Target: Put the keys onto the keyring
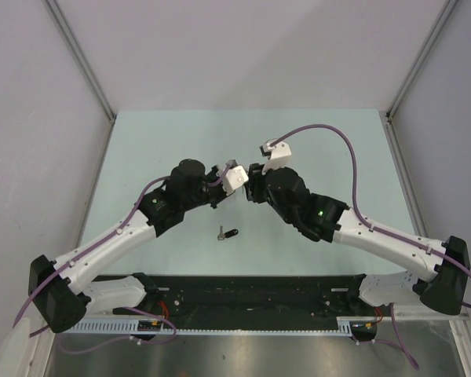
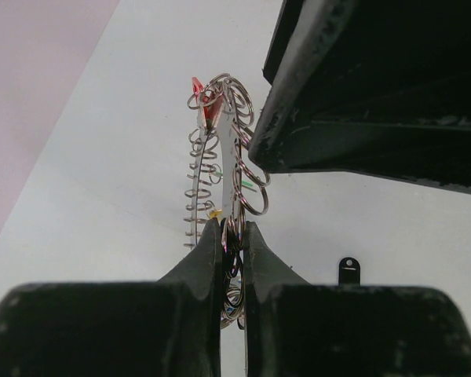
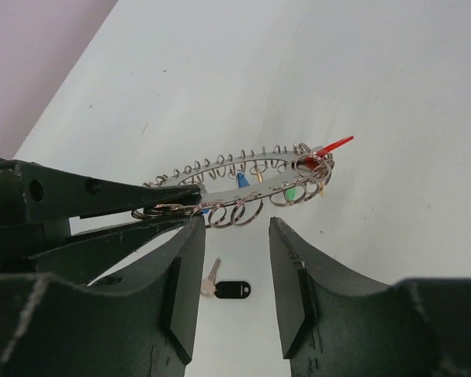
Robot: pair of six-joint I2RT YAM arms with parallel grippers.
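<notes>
Now left tool [image 2: 231,229] clamped on keyring [image 2: 223,153]; right tool [image 3: 237,228] parted, tips just short.

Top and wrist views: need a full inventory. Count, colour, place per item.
keyring: 1, silver wire with many small loops, held in the air above the table, mid-scene
keys on ring: at least 3 heads visible, red, blue, green; exact total hard to tell
loose key: 1, silver blade with black head, flat on the table below the ring
table: 1, pale green-white, under everything
cables: 2, purple, one running along each arm
left fingers: 2, black, shut on the keyring's edge
right fingers: 2, black, open, right by the ring's near edge, holding nothing
</notes>
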